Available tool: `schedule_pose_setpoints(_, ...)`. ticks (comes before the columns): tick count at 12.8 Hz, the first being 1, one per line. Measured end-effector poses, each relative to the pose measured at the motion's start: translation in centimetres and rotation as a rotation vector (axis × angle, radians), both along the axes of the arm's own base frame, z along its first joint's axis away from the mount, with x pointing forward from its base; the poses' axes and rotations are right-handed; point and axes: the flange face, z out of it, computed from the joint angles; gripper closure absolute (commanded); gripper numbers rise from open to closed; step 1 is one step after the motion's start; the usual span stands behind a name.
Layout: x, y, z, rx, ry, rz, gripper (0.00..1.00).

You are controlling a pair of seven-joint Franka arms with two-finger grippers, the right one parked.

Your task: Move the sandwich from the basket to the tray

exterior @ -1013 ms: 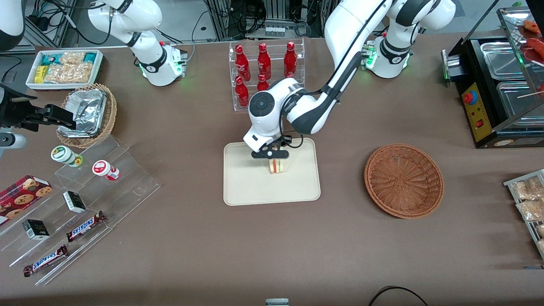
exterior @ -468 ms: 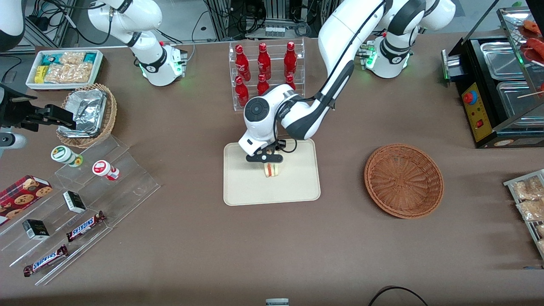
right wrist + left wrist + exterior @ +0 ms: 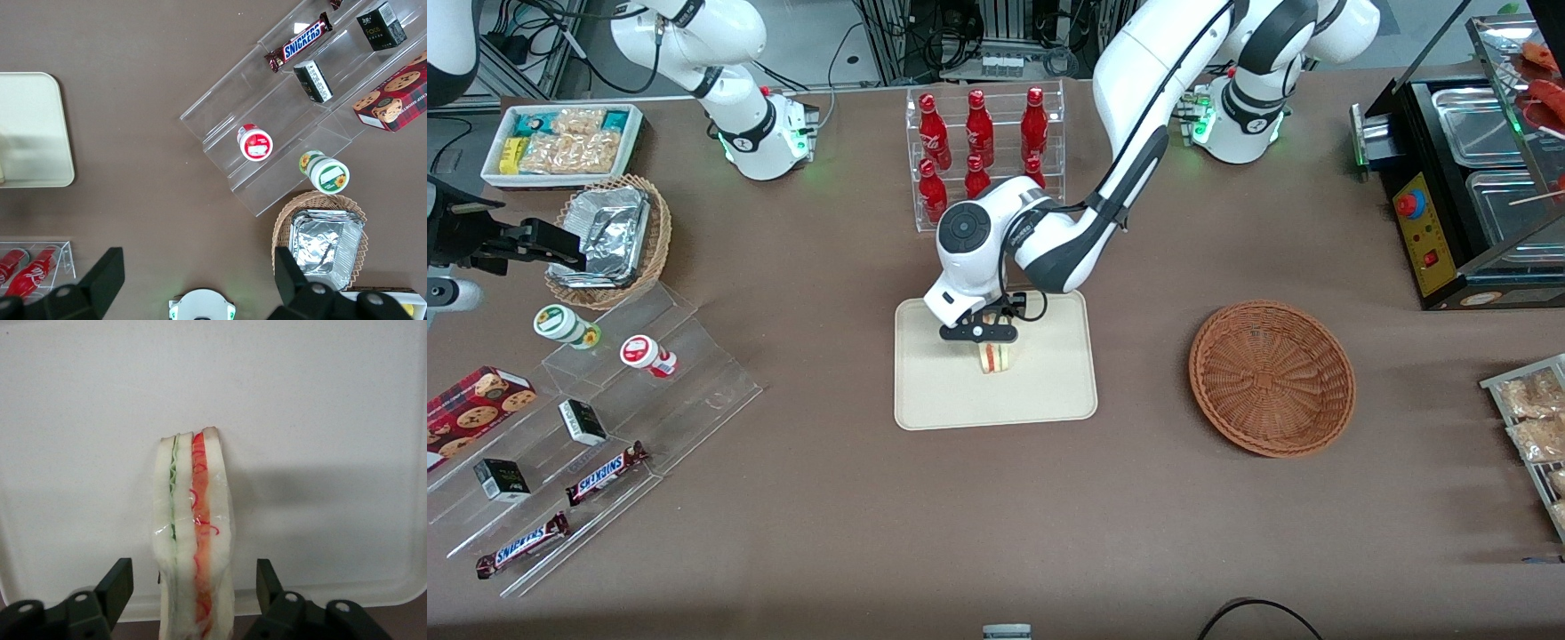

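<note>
The left arm's hand [image 3: 985, 343] is hanging just above the sandwich [image 3: 996, 356], over the part of the tray [image 3: 951, 396] that is farther from the front camera. In the left wrist view its two black fingers [image 3: 119, 583] are standing spread, one on each side of the sandwich [image 3: 193, 533], and a gap is showing between each finger and the bread, so the hand [image 3: 193, 587] is released and is not grasping anything. The sandwich is standing on its edge on the tray [image 3: 320, 400], and its cut side is showing white bread with a green stripe and an orange-red stripe under a clear wrap.

The cream tray is lying on the brown table [image 3: 996, 524], about in the middle of it. The reddish-brown woven basket [image 3: 1272, 378] is sitting on the table beside the tray, toward the working arm's end, well apart from it, and nothing is lying in it.

The clear rack with red bottles [image 3: 983, 142] is standing farther from the front camera than the tray. Toward the parked arm's end, the tan wicker basket with foil containers [image 3: 609, 240] is sitting near a clear stepped shelf [image 3: 596, 427] that is carrying Snickers bars [image 3: 605, 473] and small boxes
</note>
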Motion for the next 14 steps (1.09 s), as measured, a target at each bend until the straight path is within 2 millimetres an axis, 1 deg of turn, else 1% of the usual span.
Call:
schedule_pose_setpoints(1,0.3,0.0,0.5,-0.005,-0.007,0.003,0.01)
schedule_pose_setpoints(2,0.6,0.0,1.4,-0.011,-0.014,0.006,0.01)
schedule_pose_setpoints(3,0.8,0.1,2.7,-0.012,-0.018,0.009,0.01)
schedule_pose_setpoints(4,1.0,0.3,4.4,-0.008,-0.021,0.013,0.01)
schedule_pose_setpoints(6,1.5,1.4,8.7,-0.003,-0.033,0.03,0.01)
schedule_pose_setpoints(9,3.1,4.7,15.0,0.002,-0.047,0.079,0.0)
schedule_pose_setpoints(11,3.9,7.1,18.1,0.018,-0.043,0.122,0.01)
schedule_pose_setpoints(14,5.8,12.2,22.4,0.036,-0.042,0.2,0.01)
